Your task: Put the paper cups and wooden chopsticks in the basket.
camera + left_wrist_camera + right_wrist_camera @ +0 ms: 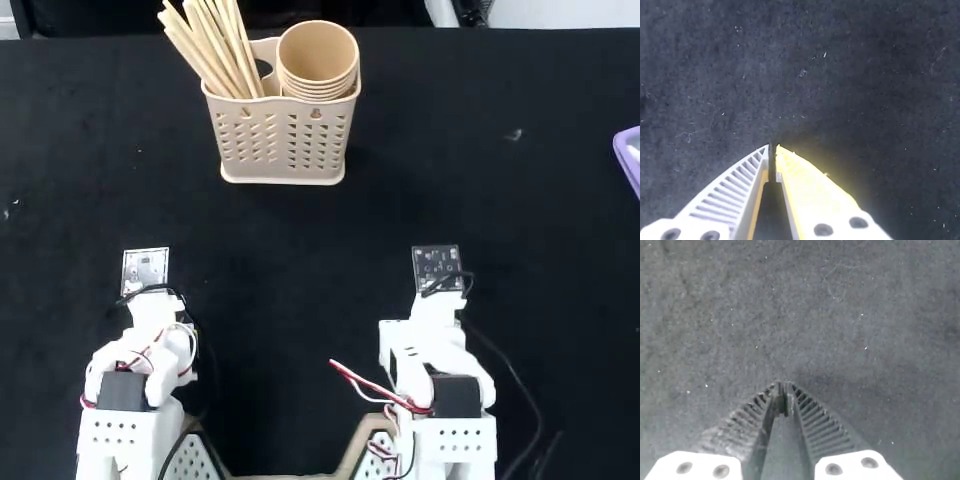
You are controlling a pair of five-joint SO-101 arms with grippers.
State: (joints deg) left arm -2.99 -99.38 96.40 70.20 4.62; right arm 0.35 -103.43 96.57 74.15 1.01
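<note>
I judge little left to go wrong: the left end effector [772, 148] and the right end effector [783, 385] hang over bare black bench [100, 150], jaws pressed together and holding nothing, so the only hazard is a careless forward sweep toppling the basket [285, 140]. It stands upright at the far middle, pale wooden chopsticks [210, 40] fanning from its left compartment, tan paper cups [318, 60] nested in its right.
</note>
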